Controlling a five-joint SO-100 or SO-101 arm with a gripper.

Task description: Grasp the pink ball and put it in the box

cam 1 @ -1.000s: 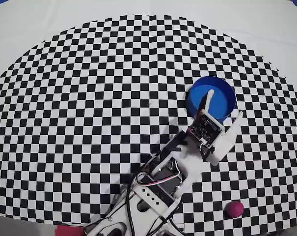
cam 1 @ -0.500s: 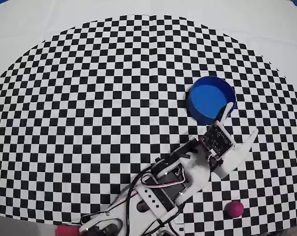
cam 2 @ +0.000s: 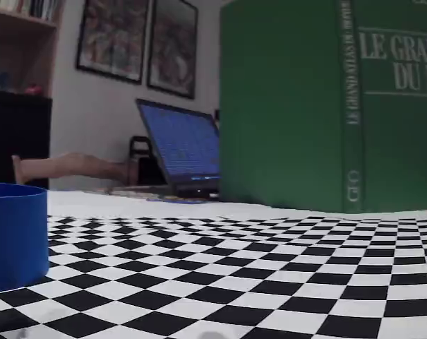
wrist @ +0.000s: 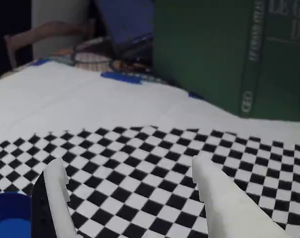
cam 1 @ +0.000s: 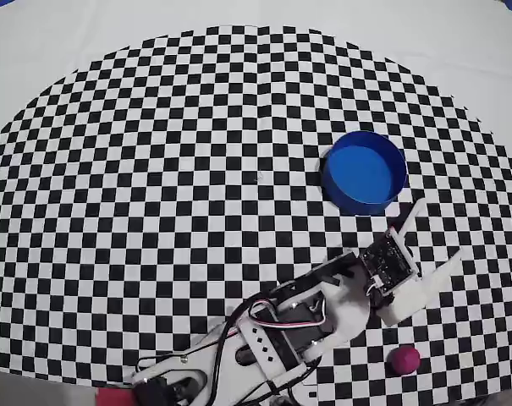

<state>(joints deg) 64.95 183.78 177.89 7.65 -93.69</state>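
In the overhead view the pink ball (cam 1: 404,359) lies on the checkered mat near the bottom right edge. The blue box (cam 1: 364,172) stands right of centre, and nothing shows inside it. My gripper (cam 1: 439,230) is open just below and to the right of the box, well above the ball, with only mat between its white fingers (cam 1: 410,215). The wrist view shows the gripper (wrist: 129,167) spread wide over bare checkers, the box (wrist: 8,218) at the bottom left corner, and no ball. In the fixed view the box (cam 2: 15,233) sits at the left edge.
The white arm (cam 1: 298,317) stretches from the bottom edge toward the gripper. A big green book (cam 2: 326,106) stands upright behind the mat, with an open laptop (cam 2: 181,152) beside it. White cloth (cam 1: 459,51) surrounds the checkered mat.
In the overhead view the gripper has swung right and downward, from over the box's rim to the mat beside it, closer to the ball. The jaws stayed open.
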